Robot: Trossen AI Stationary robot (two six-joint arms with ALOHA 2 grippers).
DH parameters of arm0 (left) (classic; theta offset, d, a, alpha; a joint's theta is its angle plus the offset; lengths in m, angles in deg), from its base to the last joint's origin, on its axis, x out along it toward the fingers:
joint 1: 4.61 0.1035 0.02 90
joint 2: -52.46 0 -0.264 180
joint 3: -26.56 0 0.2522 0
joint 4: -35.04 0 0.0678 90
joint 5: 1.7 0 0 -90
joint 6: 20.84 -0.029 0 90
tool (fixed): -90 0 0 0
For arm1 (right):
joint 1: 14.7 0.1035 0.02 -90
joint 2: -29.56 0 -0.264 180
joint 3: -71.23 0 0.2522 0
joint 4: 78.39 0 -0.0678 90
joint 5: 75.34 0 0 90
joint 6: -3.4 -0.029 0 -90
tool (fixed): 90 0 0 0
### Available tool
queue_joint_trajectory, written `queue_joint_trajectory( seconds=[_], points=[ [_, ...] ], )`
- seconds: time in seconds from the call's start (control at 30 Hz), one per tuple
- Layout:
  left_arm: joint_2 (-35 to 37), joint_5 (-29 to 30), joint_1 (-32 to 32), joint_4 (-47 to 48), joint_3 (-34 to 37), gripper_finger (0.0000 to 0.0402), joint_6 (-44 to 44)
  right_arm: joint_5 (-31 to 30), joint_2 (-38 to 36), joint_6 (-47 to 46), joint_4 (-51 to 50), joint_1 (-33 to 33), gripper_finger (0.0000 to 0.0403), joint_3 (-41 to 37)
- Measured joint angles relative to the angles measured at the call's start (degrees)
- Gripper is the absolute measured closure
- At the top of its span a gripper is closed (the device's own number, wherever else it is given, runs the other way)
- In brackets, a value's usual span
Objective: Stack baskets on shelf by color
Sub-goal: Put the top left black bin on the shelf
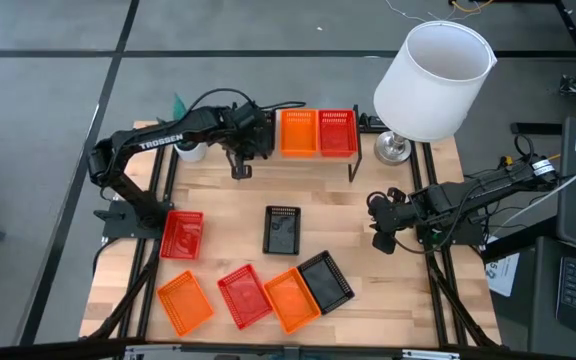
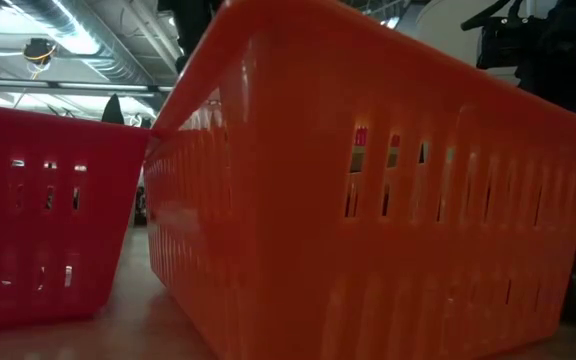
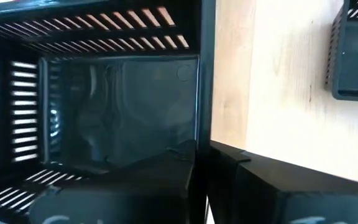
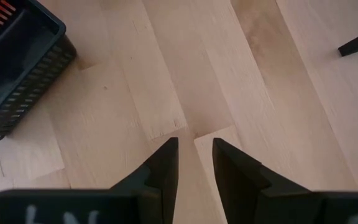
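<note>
A: Left tool (image 1: 251,140) is up at the far edge of the bench (image 1: 348,215), over the left end of the shelf (image 1: 358,150), and it's clamped on a black basket (image 3: 104,118). The wrist camera looks straight into that basket, fingers closed on its wall.

B: And beside it?

A: On the shelf, an orange basket (image 1: 298,132) sits just right of the tool, and a red basket (image 1: 337,132) touches that one's right side.

B: Right tool?

A: Right tool (image 4: 196,155) hangs near the right edge of the bench, holding nothing. Its fingers (image 4: 166,168) stand a little apart over bare wood.

B: The rest of the baskets?

A: A second black basket (image 1: 282,229) lies mid-bench. Along the near edge, left to right: an orange one (image 1: 185,303), a red one (image 1: 245,296), another orange (image 1: 292,299) and a third black (image 1: 326,281), these last three packed close together. One more red (image 1: 182,235) sits by the left edge, near the left arm's base.

B: Anything else?

A: A white lamp (image 1: 430,80) stands at the far right corner.
</note>
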Motion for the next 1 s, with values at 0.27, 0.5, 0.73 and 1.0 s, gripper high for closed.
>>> queue_joint_trajectory(
  seconds=[0.27,0.5,0.73,1.0],
  points=[
    [0.00,0.33,0.02,-0.16,0.00,0.0375,1.40,0.02,0.00,0.02,-0.02,0.00,0.0304,0.00],
    [0.00,1.29,0.04,-0.23,0.00,0.0347,1.67,0.02,0.00,0.02,-0.02,0.00,0.0304,0.00],
    [0.00,1.33,0.04,-0.23,0.00,0.0332,3.04,0.02,0.00,0.01,-0.02,0.02,0.0304,0.00],
    [0.00,1.33,0.04,-0.20,0.00,0.0302,4.55,0.47,0.00,-0.02,-0.02,0.01,0.0304,0.01]
  ],
)
